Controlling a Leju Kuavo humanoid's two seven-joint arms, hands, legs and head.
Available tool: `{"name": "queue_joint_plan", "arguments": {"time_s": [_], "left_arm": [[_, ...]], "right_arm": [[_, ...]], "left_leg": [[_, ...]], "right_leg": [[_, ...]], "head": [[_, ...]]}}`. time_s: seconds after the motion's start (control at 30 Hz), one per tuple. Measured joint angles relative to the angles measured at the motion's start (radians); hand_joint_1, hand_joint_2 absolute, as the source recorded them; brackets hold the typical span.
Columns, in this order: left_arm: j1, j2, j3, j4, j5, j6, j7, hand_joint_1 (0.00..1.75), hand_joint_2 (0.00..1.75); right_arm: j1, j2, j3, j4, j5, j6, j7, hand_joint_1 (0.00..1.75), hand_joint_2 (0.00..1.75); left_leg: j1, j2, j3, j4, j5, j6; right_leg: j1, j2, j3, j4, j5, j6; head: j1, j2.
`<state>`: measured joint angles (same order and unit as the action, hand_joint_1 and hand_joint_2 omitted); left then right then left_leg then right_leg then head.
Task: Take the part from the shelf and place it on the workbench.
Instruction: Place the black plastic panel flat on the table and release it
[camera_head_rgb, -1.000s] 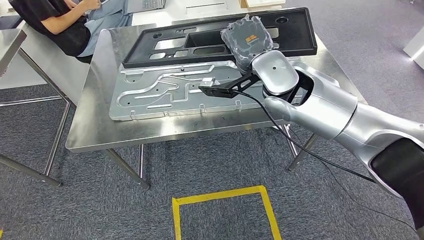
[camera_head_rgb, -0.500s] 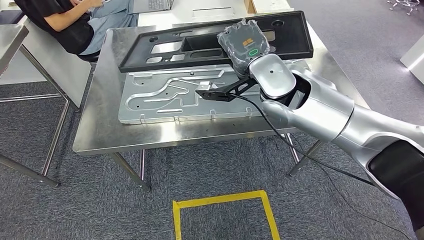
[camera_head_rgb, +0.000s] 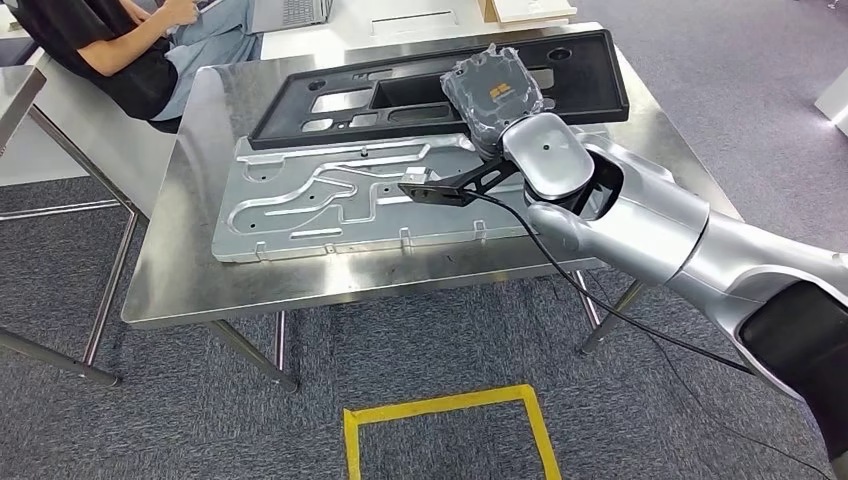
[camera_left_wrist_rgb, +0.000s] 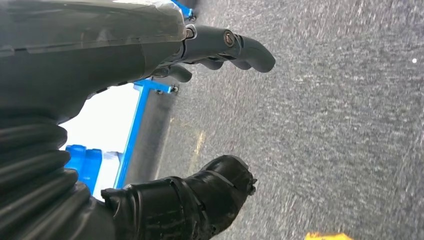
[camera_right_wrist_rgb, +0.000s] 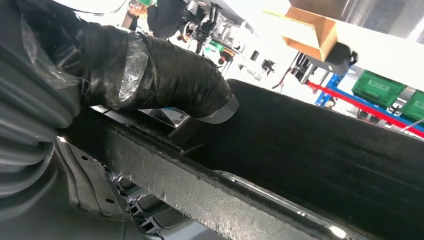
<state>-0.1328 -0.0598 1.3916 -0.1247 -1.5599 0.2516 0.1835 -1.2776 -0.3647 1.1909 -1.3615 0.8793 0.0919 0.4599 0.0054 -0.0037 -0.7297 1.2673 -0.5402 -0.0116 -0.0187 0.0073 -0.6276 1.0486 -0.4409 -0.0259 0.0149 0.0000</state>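
Grey carpet (camera_head_rgb: 420, 340) covers the floor, with a yellow taped square (camera_head_rgb: 447, 432) marked on it in front of a steel workbench (camera_head_rgb: 170, 270). On the bench lie a flat silver metal plate (camera_head_rgb: 330, 205) with stamped channels and, behind it, a long black plastic panel (camera_head_rgb: 400, 90) with cut-outs. The silver right arm (camera_head_rgb: 640, 215) reaches over the bench from the right, and the right hand (camera_head_rgb: 497, 95), wrapped in plastic film with an orange patch on its back, sits over the right part of the black panel. In the right wrist view its thick wrapped thumb (camera_right_wrist_rgb: 165, 80) lies against the panel's edge, so the hand appears to grip the panel, which rests on or just above the bench. The left hand (camera_left_wrist_rgb: 200, 125) hangs over the carpet, fingers (camera_left_wrist_rgb: 240, 47) and thumb apart with nothing between them. A person (camera_head_rgb: 110, 50) in dark clothes sits at the far left behind the bench.
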Motion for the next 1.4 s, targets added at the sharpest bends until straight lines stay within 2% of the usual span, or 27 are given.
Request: {"name": "queue_joint_plan", "arguments": {"time_s": [0.03,0.07,0.13,0.17,0.23,0.33,0.37,0.43,0.47,0.5,0.53,0.6,0.63,0.7,0.8,0.87,0.9,0.97,1.0,1.03,1.07,1.13,1.17,1.2,1.27,1.33,1.4], "left_arm": [[0.000,0.000,0.000,0.000,0.000,0.000,0.000,0.00,1.75],[0.001,0.000,0.000,0.000,0.000,0.000,0.000,0.00,1.75],[0.002,0.000,0.000,0.000,0.000,-0.001,0.000,0.00,1.75],[0.002,0.001,0.000,0.000,0.000,-0.001,0.000,0.00,1.75],[0.000,0.003,0.000,0.000,0.000,-0.001,0.000,0.00,1.75],[0.000,0.004,0.000,0.000,0.000,-0.002,0.001,0.00,1.75],[0.001,0.003,0.000,0.000,0.000,-0.003,0.002,0.00,1.75],[0.000,0.003,0.000,0.000,0.001,-0.005,0.006,0.00,1.75],[-0.001,0.003,0.000,0.000,0.001,-0.007,0.008,0.00,1.75],[-0.002,0.002,0.000,0.000,0.001,-0.008,0.010,0.00,1.75],[-0.003,0.002,0.000,0.000,0.002,-0.009,0.010,0.00,1.75],[-0.002,0.001,0.000,0.000,0.003,-0.011,0.012,0.00,1.75],[-0.001,0.001,0.000,0.000,0.004,-0.012,0.012,0.00,1.75],[-0.001,0.002,0.001,0.000,0.006,-0.014,0.012,0.00,1.75],[-0.001,0.001,0.001,0.000,0.007,-0.018,0.011,0.00,1.75],[-0.002,0.000,0.001,0.000,0.008,-0.019,0.009,0.00,1.75],[-0.002,0.000,0.002,0.000,0.009,-0.019,0.008,0.00,1.75],[-0.002,0.000,0.002,0.000,0.010,-0.019,0.007,0.00,1.75],[-0.002,0.000,0.003,0.000,0.010,-0.020,0.007,0.00,1.75],[-0.001,0.000,0.003,0.000,0.010,-0.022,0.007,0.00,1.75],[0.000,0.001,0.003,0.000,0.010,-0.023,0.008,0.00,1.75],[0.002,0.003,0.003,0.000,0.010,-0.027,0.008,0.00,1.75],[0.002,0.005,0.003,0.000,0.010,-0.028,0.008,0.00,1.75],[0.002,0.007,0.003,0.000,0.009,-0.029,0.008,0.00,1.75],[0.000,0.009,0.003,0.000,0.006,-0.032,0.007,0.00,1.75],[0.000,0.009,0.004,0.000,0.002,-0.035,0.003,0.00,1.75],[0.000,0.009,0.004,0.000,0.001,-0.037,0.000,0.00,1.75]], "right_arm": [[0.002,0.000,0.001,0.001,0.000,0.000,0.000,1.75,1.75],[0.004,0.000,0.001,0.001,0.000,0.000,0.000,1.75,1.75],[0.003,0.000,0.001,0.001,0.000,0.000,0.000,1.75,1.75],[0.002,0.000,0.001,0.002,0.000,-0.001,0.000,1.75,1.75],[0.000,0.000,0.001,0.003,0.000,-0.001,-0.001,1.75,1.75],[0.001,0.000,0.001,0.004,0.000,-0.002,-0.005,1.75,1.75],[-0.001,0.000,0.001,0.005,0.000,-0.003,-0.006,1.75,1.75],[-0.002,0.000,0.002,0.006,0.000,-0.007,-0.011,1.75,1.75],[0.000,0.001,0.005,0.008,0.000,-0.010,-0.014,1.75,1.75],[0.004,0.002,0.009,0.010,0.000,-0.012,-0.017,1.75,1.75],[0.009,0.003,0.013,0.013,0.000,-0.014,-0.021,1.75,1.75],[0.013,0.006,0.018,0.020,0.000,-0.017,-0.026,1.75,1.75],[0.013,0.008,0.018,0.024,0.000,-0.020,-0.029,1.75,1.75],[0.012,0.017,0.020,0.030,0.000,-0.027,-0.036,1.75,1.75],[0.017,0.031,0.025,0.044,0.000,-0.033,-0.046,1.75,1.75],[0.017,0.039,0.026,0.052,0.000,-0.037,-0.048,1.75,1.75],[0.017,0.044,0.026,0.056,0.000,-0.043,-0.048,1.75,1.75],[0.019,0.051,0.026,0.065,0.000,-0.063,-0.048,1.75,1.75],[0.022,0.054,0.026,0.070,0.000,-0.074,-0.047,1.75,1.75],[0.024,0.056,0.026,0.074,0.000,-0.082,-0.047,1.75,1.75],[0.025,0.057,0.025,0.077,0.000,-0.087,-0.046,1.75,1.75],[0.025,0.058,0.024,0.081,0.000,-0.091,-0.044,1.75,1.75],[0.024,0.058,0.022,0.083,0.001,-0.092,-0.043,1.75,1.75],[0.024,0.058,0.021,0.085,0.001,-0.093,-0.042,1.75,1.75],[0.026,0.059,0.021,0.089,0.002,-0.095,-0.043,1.75,1.75],[0.029,0.062,0.021,0.096,0.002,-0.097,-0.047,1.75,1.75],[0.029,0.065,0.021,0.105,0.004,-0.102,-0.052,1.75,1.75]], "left_leg": [[-0.001,0.000,-0.006,-0.006,0.022,0.005],[-0.004,-0.001,0.007,-0.050,0.060,0.013],[-0.012,-0.001,0.054,-0.163,0.127,0.034],[-0.017,-0.001,0.075,-0.207,0.139,0.043],[-0.024,0.000,0.095,-0.242,0.131,0.054],[-0.019,0.002,0.116,-0.277,0.135,0.054],[-0.015,0.003,0.124,-0.288,0.138,0.055],[-0.012,0.004,0.131,-0.294,0.136,0.058],[-0.011,0.004,0.132,-0.293,0.133,0.060],[-0.010,0.003,0.134,-0.291,0.129,0.060],[-0.008,0.001,0.136,-0.286,0.124,0.059],[-0.001,-0.002,0.137,-0.267,0.107,0.049],[0.000,-0.004,0.134,-0.253,0.096,0.041],[-0.001,-0.006,0.126,-0.231,0.080,0.027],[0.000,-0.006,0.124,-0.225,0.073,0.016],[0.002,-0.004,0.107,-0.186,0.050,0.007],[0.004,-0.002,0.082,-0.138,0.028,0.001],[0.005,-0.002,0.012,-0.015,-0.010,-0.007],[0.006,-0.002,-0.016,0.024,-0.012,-0.008],[0.006,-0.002,-0.029,0.029,0.005,-0.007],[0.005,-0.002,-0.022,-0.003,0.037,-0.003],[0.003,-0.002,0.029,-0.128,0.112,0.009],[-0.001,-0.002,0.055,-0.184,0.131,0.015],[-0.004,-0.002,0.072,-0.218,0.137,0.020],[-0.010,-0.002,0.084,-0.239,0.129,0.026],[-0.004,-0.001,0.096,-0.257,0.133,0.032],[0.000,0.001,0.112,-0.274,0.137,0.042]], "right_leg": [[0.002,0.001,0.006,0.000,-0.004,0.000],[0.005,0.001,0.013,0.000,-0.008,0.000],[0.010,0.002,0.026,-0.003,-0.016,0.001],[0.011,0.002,0.029,-0.005,-0.018,0.004],[0.008,0.001,0.031,-0.012,-0.018,0.013],[0.008,-0.002,0.028,-0.004,-0.028,0.028],[0.009,-0.002,0.013,0.026,-0.044,0.032],[0.006,-0.003,-0.048,0.135,-0.088,0.040],[0.004,-0.003,-0.083,0.190,-0.102,0.044],[0.000,-0.003,-0.107,0.221,-0.101,0.048],[-0.004,-0.004,-0.115,0.220,-0.083,0.053],[-0.013,-0.006,-0.084,0.126,-0.015,0.062],[-0.015,-0.007,-0.060,0.074,0.007,0.065],[-0.013,-0.006,-0.034,0.021,0.016,0.058],[-0.010,-0.003,-0.031,0.019,0.007,0.035],[-0.014,-0.003,-0.024,0.015,0.006,0.023],[-0.014,-0.003,-0.020,0.013,0.004,0.018],[-0.013,-0.003,-0.013,0.012,0.000,0.012],[-0.012,-0.003,-0.009,0.012,-0.003,0.011],[-0.011,-0.002,-0.005,0.012,-0.007,0.011],[-0.011,-0.002,0.002,0.012,-0.011,0.012],[-0.009,-0.001,0.015,0.010,-0.019,0.015],[-0.007,-0.001,0.019,0.008,-0.021,0.018],[-0.006,0.000,0.021,0.004,-0.022,0.022],[-0.006,0.001,0.024,-0.004,-0.022,0.033],[-0.005,0.000,0.025,-0.001,-0.029,0.044],[-0.003,-0.002,-0.005,0.061,-0.063,0.049]], "head": [[0.000,0.000],[0.000,0.000],[0.001,0.000],[0.001,0.000],[0.001,0.000],[0.002,0.000],[0.003,0.000],[0.004,0.000],[0.004,0.000],[0.004,0.000],[0.004,0.000],[0.004,0.000],[0.005,0.000],[0.005,0.000],[0.005,0.000],[0.001,0.000],[0.000,0.000],[-0.003,0.000],[-0.003,0.000],[-0.003,0.000],[-0.002,0.000],[-0.002,0.000],[-0.002,0.000],[-0.002,0.000],[-0.002,0.000],[-0.001,0.000],[0.001,0.000]]}}
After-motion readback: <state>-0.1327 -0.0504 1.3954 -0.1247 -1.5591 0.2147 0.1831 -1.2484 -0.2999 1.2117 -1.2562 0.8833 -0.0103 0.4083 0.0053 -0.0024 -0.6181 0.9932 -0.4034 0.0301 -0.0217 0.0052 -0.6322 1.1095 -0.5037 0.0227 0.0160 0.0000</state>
